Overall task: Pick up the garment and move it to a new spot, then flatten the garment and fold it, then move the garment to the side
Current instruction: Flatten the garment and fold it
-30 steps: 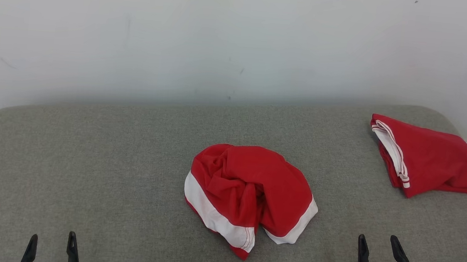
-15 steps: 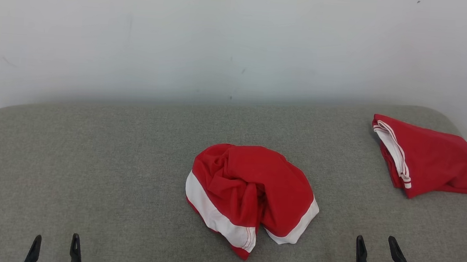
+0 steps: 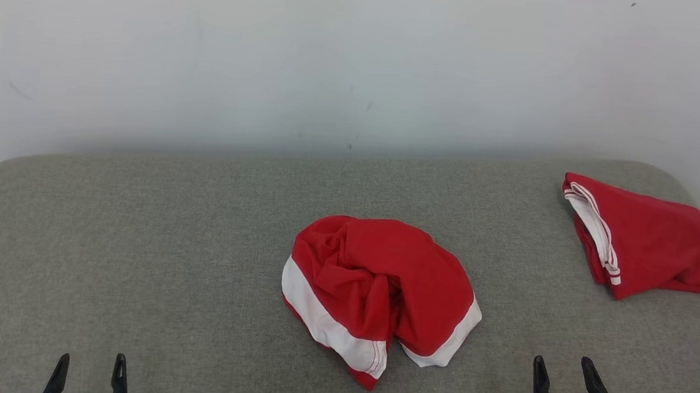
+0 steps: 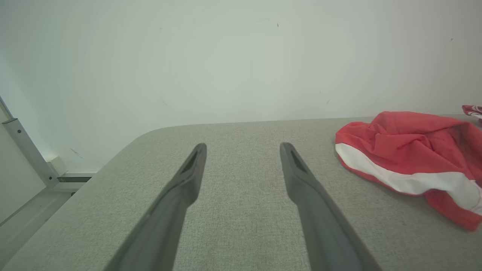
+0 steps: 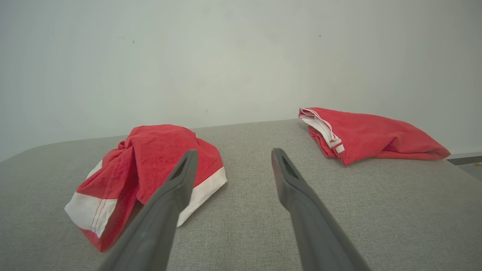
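So the crumpled garment [image 3: 379, 299], red with a wide white band along its hem, sat bunched in a heap around the middle of the grey fabric-covered tabletop [image 3: 196, 240]. Nothing was touching it.

From the head view you got both arms at once. The left gripper [image 3: 92, 357] was well off to the garment's left and nearer the robot, and the right gripper [image 3: 562, 360] was off to the garment's right, also nearer the robot but closer to it than the left one. Both sets of jaws were spread wide apart with nothing between them, hanging over bare fabric.

The head view also laid out a second red piece, a folded garment [image 3: 658, 246] with white striped trim, well to the right of the crumpled one and further back, close to the wall [image 3: 360, 66] and the tabletop's rounded far corner.

The right wrist view gave the low angle: the crumpled heap [image 5: 150, 165] sat just past its left finger, and the folded one [image 5: 376, 135] lay further back on the other side, clearly apart from the heap.

The left wrist view added stuff from the far side of the heap: the tabletop's other rounded corner, a grey metal rail [image 4: 22, 150] leaning by the wall, and a strip of floor below. There the heap [image 4: 406, 158] lay off to the right of the open jaws.
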Available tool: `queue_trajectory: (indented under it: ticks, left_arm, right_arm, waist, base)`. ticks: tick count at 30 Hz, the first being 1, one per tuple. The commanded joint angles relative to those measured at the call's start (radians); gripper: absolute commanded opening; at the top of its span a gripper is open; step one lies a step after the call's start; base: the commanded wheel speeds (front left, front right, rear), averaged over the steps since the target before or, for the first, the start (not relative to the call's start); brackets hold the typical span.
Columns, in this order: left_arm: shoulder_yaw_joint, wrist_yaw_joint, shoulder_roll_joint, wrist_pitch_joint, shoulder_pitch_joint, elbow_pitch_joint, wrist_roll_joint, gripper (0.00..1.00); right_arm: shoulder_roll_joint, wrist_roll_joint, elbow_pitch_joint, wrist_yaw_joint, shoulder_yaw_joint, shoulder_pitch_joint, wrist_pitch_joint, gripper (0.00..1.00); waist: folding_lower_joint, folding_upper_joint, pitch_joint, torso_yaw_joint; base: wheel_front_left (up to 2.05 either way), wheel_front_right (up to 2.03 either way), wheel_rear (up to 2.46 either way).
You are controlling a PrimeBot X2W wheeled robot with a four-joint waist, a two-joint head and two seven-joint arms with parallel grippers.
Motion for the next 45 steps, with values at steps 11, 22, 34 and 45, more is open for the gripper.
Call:
queue_trajectory:
  ticks: [11,22,34,45]
  left_arm:
    - [0.009,-0.006,-0.004,-0.003,-0.003,0.006,0.008,1.00]
    - [-0.002,-0.013,-0.019,-0.003,-0.031,0.014,0.015,1.00]
    - [-0.047,-0.034,-0.038,-0.003,-0.083,0.047,0.031,1.00]
    - [-0.050,-0.046,-0.035,-0.003,-0.131,0.066,0.027,1.00]
  right_arm:
    - [0.003,0.006,0.008,-0.003,0.006,0.003,-0.004,1.00]
    - [-0.002,0.031,0.104,-0.003,0.171,-0.118,0.064,1.00]
    - [-0.001,0.124,0.388,-0.003,0.309,-0.288,0.061,1.00]
    - [0.003,0.294,0.641,-0.003,0.406,-0.442,0.020,0.00]
  waist:
    - [0.0000,0.0000,0.001,0.001]
    - [0.0000,0.0000,0.016,0.039]
    - [0.0000,0.0000,0.050,0.142]
    - [0.0000,0.0000,0.093,0.169]
  base:
    - [0.00,0.00,0.00]
    - [0.00,0.00,0.00]
    - [0.00,0.00,0.00]
    - [0.00,0.00,0.00]
